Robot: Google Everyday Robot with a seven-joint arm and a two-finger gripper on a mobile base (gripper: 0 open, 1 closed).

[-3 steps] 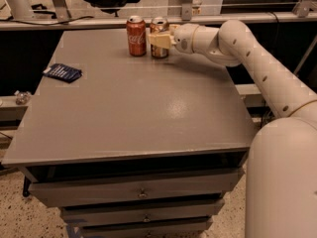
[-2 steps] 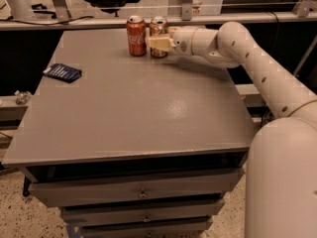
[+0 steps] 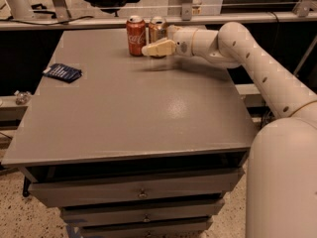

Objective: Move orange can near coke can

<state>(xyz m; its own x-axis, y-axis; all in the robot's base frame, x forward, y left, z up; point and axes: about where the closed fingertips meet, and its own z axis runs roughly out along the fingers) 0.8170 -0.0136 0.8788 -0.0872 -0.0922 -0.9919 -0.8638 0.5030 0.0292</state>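
The coke can (image 3: 135, 35), red with white script, stands upright near the far edge of the grey table (image 3: 133, 108). The orange can (image 3: 157, 28), copper-toned with a silver top, stands just to its right, a small gap away. My gripper (image 3: 159, 45) reaches in from the right, and its cream-coloured end sits around the orange can and hides the can's lower half. The white arm (image 3: 247, 48) stretches from the lower right to the cans.
A dark blue packet (image 3: 62, 72) lies near the table's left edge. Drawers (image 3: 141, 192) sit under the tabletop. A railing and a dark chair stand behind the far edge. The robot's white body (image 3: 285, 182) fills the lower right.
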